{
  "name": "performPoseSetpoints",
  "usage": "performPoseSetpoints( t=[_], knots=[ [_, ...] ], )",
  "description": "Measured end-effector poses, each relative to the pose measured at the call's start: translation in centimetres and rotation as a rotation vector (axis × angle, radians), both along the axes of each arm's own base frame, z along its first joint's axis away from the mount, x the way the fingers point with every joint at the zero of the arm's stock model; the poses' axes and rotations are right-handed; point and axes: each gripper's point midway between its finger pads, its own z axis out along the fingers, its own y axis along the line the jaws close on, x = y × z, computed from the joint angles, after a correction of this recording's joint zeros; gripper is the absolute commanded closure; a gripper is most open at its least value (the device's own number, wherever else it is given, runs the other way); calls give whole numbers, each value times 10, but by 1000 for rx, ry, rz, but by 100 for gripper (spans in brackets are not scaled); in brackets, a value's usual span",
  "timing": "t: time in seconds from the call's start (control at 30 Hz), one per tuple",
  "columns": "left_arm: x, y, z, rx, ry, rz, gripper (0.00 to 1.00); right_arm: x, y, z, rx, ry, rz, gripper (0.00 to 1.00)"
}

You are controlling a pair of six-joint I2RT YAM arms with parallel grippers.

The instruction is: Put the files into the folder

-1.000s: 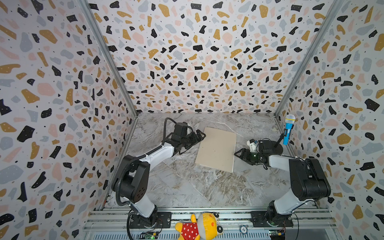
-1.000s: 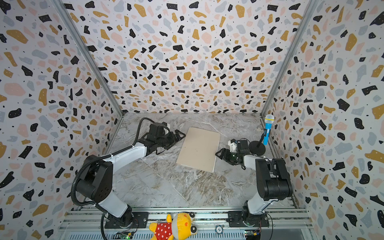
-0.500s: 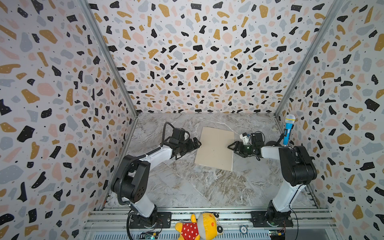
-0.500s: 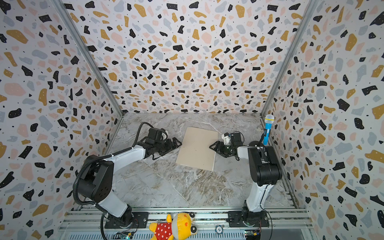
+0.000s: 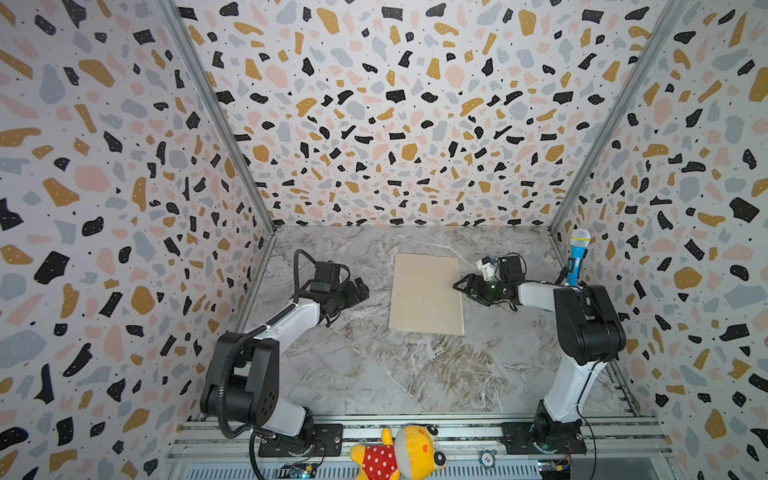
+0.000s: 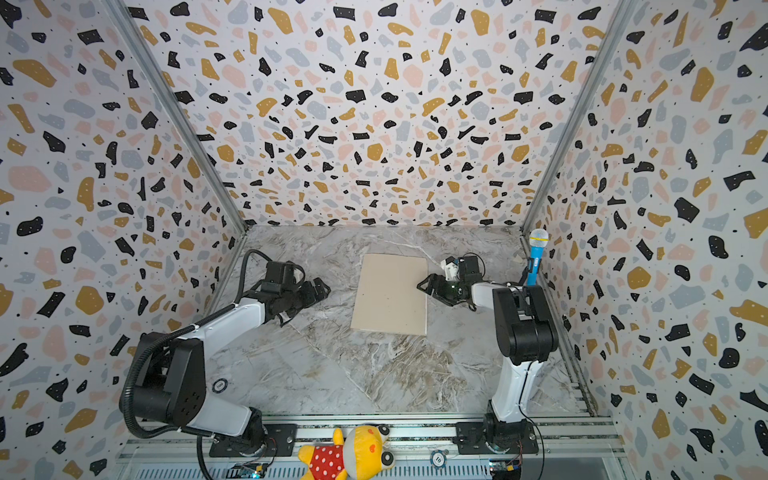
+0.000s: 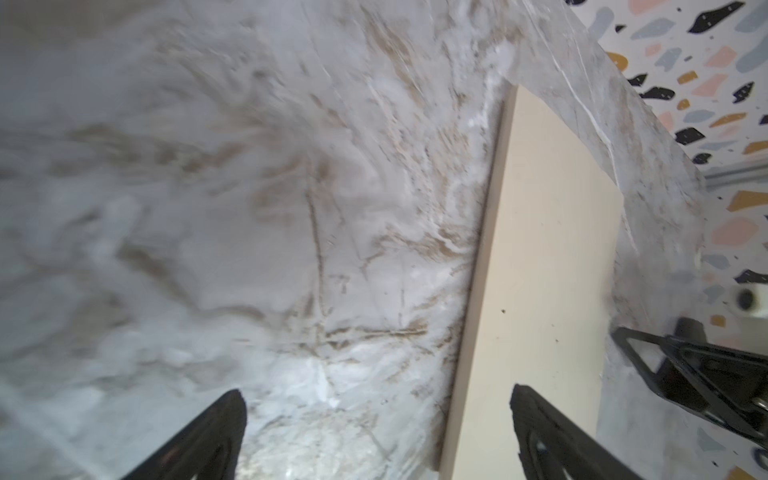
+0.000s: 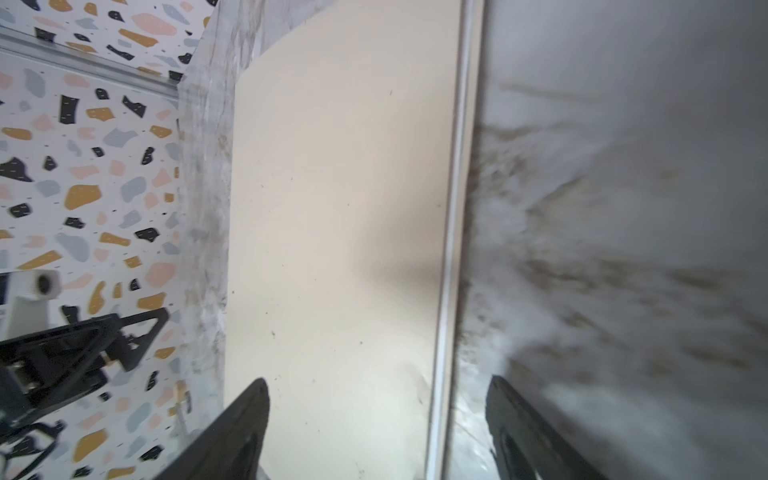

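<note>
While your right gripper [image 5: 465,288] hangs with its jaws spread wide and empty at the right edge of the folder [image 5: 426,297], one finger over the cover and one over the table [image 5: 374,374], treat this as the finishing check. The folder lies shut and flat mid-table, and no files show loose anywhere, so they are most likely inside. The wrist view shows a white strip [image 8: 453,249] along that near edge. It may be sheet edges peeking out or only the lower flap; you cannot tell from here. If you back away, lift first and then retreat with the jaws wide, so no fingertip hooks the cover and flips it open. Your left gripper [image 5: 360,291] is also wide and empty, near the opposite edge but apart from it. If sheets do protrude, set it against that edge as a brace and nudge them gently.
</note>
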Motion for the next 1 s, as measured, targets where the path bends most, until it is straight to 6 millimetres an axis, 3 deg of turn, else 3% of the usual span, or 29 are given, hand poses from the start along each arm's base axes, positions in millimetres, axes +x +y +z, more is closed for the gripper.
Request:
performPoseSetpoints(
  t=[0.2,0.3,0.4,0.5,0.57,0.77,1.0],
  knots=[
    [1,63,21,207,-91,128,0,-9,-62,97,-285,-462,-159,9],
    [-4,87,27,311,-119,188,0,-27,-97,116,-413,-643,-279,7],
    [-11,109,28,403,-125,248,0,-50,-124,92,-516,-708,-355,2],
    [-18,127,28,485,-127,301,0,-71,-137,51,-591,-673,-375,1],
    [-21,136,31,524,-145,334,1,-76,-142,37,-624,-667,-387,1],
    [-34,157,43,610,-245,435,0,-74,-155,33,-672,-734,-457,1],
    [-32,167,49,673,-331,483,0,-68,-152,28,-679,-793,-447,1]
  ],
)
